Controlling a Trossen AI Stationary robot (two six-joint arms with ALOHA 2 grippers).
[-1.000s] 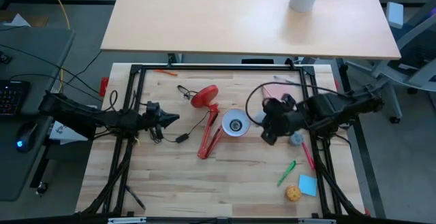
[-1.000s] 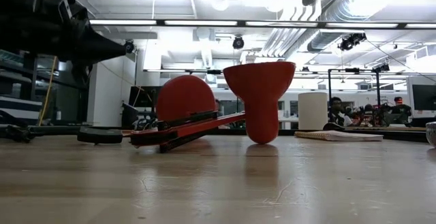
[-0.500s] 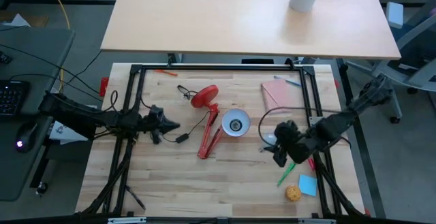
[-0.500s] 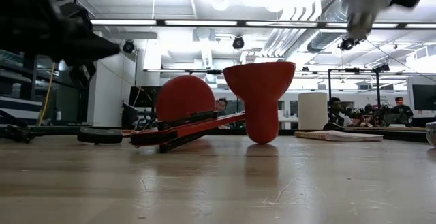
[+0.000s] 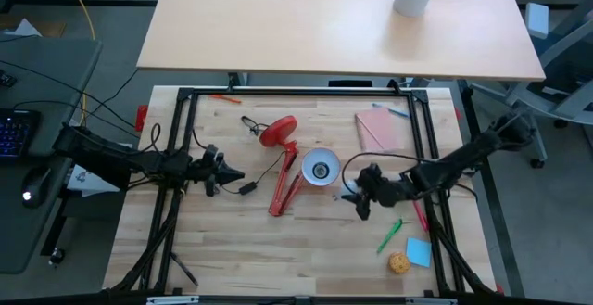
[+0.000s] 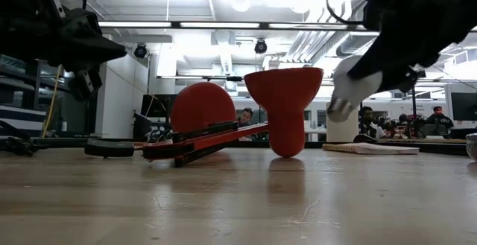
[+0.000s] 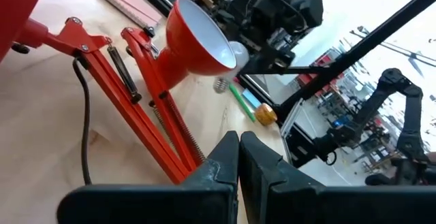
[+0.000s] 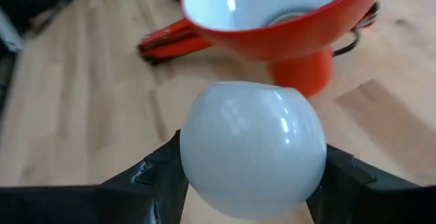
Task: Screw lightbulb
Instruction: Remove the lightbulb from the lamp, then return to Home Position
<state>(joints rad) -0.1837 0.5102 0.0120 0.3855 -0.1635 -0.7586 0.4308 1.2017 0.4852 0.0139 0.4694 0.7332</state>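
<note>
Right gripper (image 5: 355, 196) pinches the lightbulb (image 8: 252, 149) just at four o'clock of the lamp shade (image 5: 320, 169), above the table (image 5: 306, 240). Left gripper (image 5: 233, 171), fingers pressed together, waits at nine o'clock.

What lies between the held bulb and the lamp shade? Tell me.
Nothing: in the right wrist view the lightbulb, clamped in the right gripper, faces the lamp shade across bare wooden table.

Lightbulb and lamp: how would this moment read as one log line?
right gripper: shut on lightbulb, held beside lamp shade | left gripper: shut, waiting near lamp arm | bulb not yet in socket
</note>
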